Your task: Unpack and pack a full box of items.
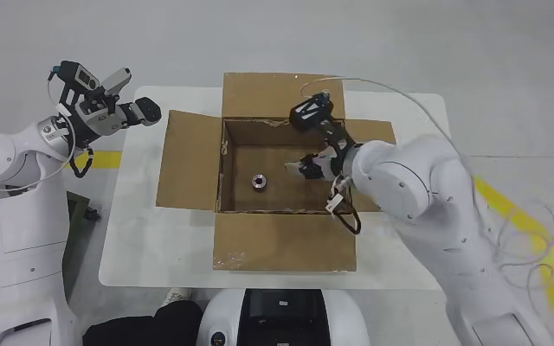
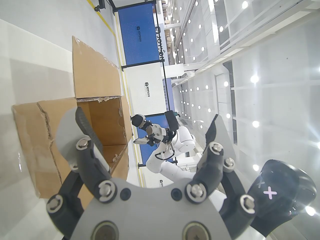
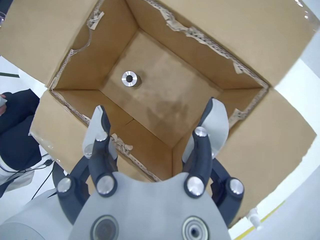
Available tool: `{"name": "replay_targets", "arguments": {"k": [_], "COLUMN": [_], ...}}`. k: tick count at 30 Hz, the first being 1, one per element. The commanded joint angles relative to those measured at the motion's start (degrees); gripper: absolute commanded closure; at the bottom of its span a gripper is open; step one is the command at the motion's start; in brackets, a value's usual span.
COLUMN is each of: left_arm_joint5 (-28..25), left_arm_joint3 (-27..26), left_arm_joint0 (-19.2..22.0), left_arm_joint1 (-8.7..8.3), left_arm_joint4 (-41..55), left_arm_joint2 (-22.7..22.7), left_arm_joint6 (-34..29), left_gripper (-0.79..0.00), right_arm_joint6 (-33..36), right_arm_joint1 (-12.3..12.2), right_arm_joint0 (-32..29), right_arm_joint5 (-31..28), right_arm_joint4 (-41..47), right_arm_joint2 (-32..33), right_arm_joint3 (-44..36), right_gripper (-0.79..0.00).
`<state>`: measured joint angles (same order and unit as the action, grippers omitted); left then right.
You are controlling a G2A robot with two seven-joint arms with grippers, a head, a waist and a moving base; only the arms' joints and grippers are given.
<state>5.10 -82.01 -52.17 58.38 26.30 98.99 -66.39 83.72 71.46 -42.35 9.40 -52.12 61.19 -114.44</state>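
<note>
Left gripper [image 1: 143, 111] [image 2: 146, 117]: at the far left corner of the table [image 1: 130, 251], well apart from the box [image 1: 286, 242] [image 2: 32, 136] [image 3: 225, 13], claw spread wide with nothing between the fingers; table: white, rounded corners, bearing the box at about its middle; box: brown cardboard, upright, open at the top, all four flaps folded outward, torn paper edges along the rim; metal cylinder [image 1: 259, 182] [image 3: 130, 78]: short, silver, dark bore in its upper face, standing upright on the box floor, in the left half of the floor as the top view shows it, touching no wall; right gripper [image 1: 308, 164] [image 3: 156, 104]: held over the right half of the box opening, pointing down into it, claw spread wide and holding nothing, apart from the metal cylinder and to its right; right arm [image 1: 407, 182]: white, crossing above the box's right flap from the near right side of the table.
</note>
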Motion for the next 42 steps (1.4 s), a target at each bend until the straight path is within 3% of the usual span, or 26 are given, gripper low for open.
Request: {"name": "replay_targets", "arguments": {"k": [1, 14, 23, 29, 42], "left_arm_joint5": [0.00, 0.00, 0.00, 0.00, 0.00], "left_arm_joint3": [0.00, 0.00, 0.00, 0.00, 0.00], "left_arm_joint0": [0.00, 0.00, 0.00, 0.00, 0.00], "left_arm_joint1": [0.00, 0.00, 0.00, 0.00, 0.00], "left_arm_joint4": [0.00, 0.00, 0.00, 0.00, 0.00], "left_arm_joint2": [0.00, 0.00, 0.00, 0.00, 0.00], "left_arm_joint6": [0.00, 0.00, 0.00, 0.00, 0.00], "left_gripper": [-0.785, -0.785, -0.785, -0.785, -0.785], "right_arm_joint6": [0.66, 4.28, 4.28, 4.28, 4.24], "right_arm_joint1": [-0.56, -4.09, -5.92, -6.75, -7.93], "right_arm_joint0": [-1.91, -19.86, -28.30, -32.16, -41.94], "right_arm_joint5": [-0.11, -3.71, -7.88, -8.84, -7.81], "right_arm_joint4": [-0.77, -2.68, 0.37, 3.15, 5.92], "right_arm_joint2": [3.13, 25.19, 36.53, 42.09, 47.47], "right_arm_joint3": [-1.86, -14.04, -16.06, -16.44, -18.62], "right_gripper": [-0.637, -0.653, -0.677, -0.671, -0.696]}}
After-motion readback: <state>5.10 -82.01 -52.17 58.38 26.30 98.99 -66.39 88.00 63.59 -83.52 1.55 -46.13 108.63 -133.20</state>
